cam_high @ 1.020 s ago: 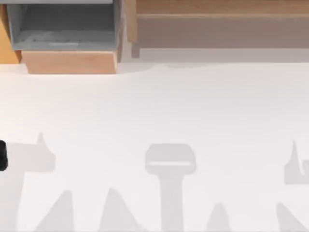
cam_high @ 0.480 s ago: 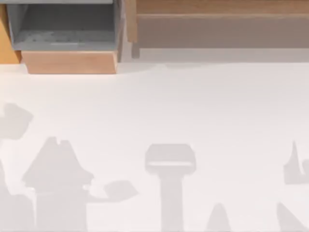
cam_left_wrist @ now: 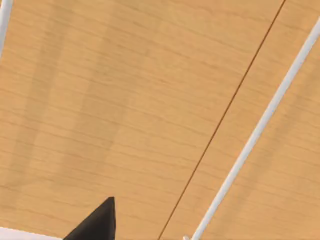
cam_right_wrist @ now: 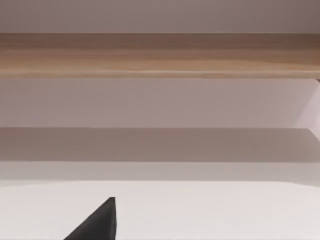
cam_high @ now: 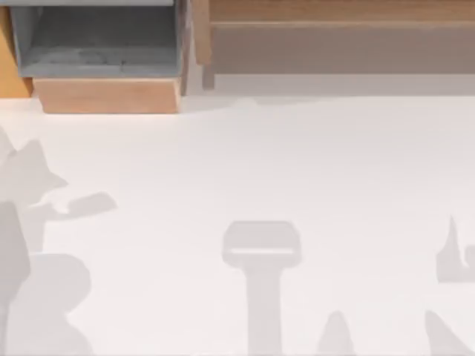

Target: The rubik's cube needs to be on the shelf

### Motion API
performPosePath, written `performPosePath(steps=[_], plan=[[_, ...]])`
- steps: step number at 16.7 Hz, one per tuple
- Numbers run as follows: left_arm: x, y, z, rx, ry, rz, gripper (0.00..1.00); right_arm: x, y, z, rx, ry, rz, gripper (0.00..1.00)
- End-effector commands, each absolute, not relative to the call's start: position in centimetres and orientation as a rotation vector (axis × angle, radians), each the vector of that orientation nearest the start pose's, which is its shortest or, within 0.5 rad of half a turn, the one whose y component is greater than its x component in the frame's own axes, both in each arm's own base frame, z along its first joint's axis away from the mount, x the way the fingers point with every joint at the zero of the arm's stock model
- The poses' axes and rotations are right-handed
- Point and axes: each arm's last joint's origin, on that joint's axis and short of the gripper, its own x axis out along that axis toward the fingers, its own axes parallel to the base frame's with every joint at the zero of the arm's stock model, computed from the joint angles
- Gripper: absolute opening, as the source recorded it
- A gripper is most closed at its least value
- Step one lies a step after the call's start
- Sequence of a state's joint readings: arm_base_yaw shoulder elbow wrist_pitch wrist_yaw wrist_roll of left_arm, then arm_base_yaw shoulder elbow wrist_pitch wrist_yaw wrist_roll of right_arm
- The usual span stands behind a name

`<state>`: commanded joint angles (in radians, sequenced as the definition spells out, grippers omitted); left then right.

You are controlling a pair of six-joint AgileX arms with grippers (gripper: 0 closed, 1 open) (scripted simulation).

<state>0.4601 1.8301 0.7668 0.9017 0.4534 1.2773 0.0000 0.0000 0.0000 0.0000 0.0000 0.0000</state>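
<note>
My left gripper is showing as a matte black wedge with a sharp tip, and I cannot tell whether it is open or closed. Its camera is facing a smooth orange-tan wood panel with fine straight grain. A thin dark seam is crossing that panel at a slant, and a slim white bar is running alongside it.

My right gripper is showing as the same black wedge over the plain white table, and I cannot tell its state either. It is pointing toward the shelf, a long light-wood board with faint streaky grain.

From above, the shelf is stretching along the table's far edge on the right, with an open, shaded grey-brown space under its board and a wooden side post at its left end. Just left of the post, a boxy compartment is sitting, grey-lined with a light wood front. Soft grey shadows are lying on the table.

I cannot tell where the rubik's cube is.
</note>
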Motion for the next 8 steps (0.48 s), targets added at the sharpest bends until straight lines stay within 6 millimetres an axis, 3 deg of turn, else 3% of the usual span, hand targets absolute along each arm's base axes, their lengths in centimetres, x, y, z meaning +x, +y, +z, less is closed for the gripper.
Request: performPosePath(steps=[4,8], plan=[[36.1,16.8,12.4,1.364,0.088,-0.059,1.00,10.6,-0.1,16.0,0.000,0.000,0.000,1.00],[38.8,17.4,10.5,1.489,0.035,-0.040,1.00,10.6,-0.1,16.0,0.000,0.000,0.000,1.00]])
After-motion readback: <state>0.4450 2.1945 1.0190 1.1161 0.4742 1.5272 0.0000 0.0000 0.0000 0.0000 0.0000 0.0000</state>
